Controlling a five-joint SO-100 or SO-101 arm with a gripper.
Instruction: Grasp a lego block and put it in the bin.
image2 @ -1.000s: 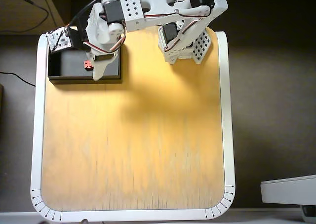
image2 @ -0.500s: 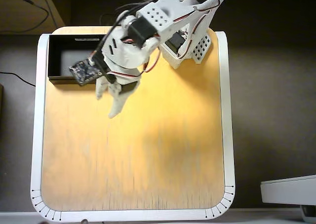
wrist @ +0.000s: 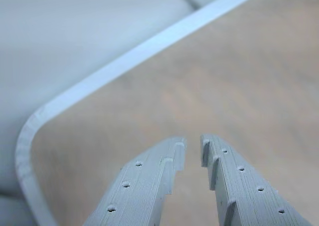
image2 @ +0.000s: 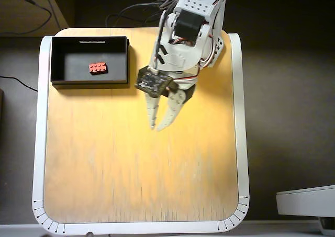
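In the overhead view the bin (image2: 89, 59) sits at the table's (image2: 131, 169) upper left corner, and the lego block (image2: 98, 67) already lies on its floor, near the middle. Its long axis runs nearly left to right, tilted slightly, studs up. Right of the bin, the gripper (image2: 156, 127) hovers over bare wood, its jaws almost shut with only a narrow gap, gripping nothing (the wrist view confirms this). The job looks done; any retreat should stay high and clear of the bin wall.
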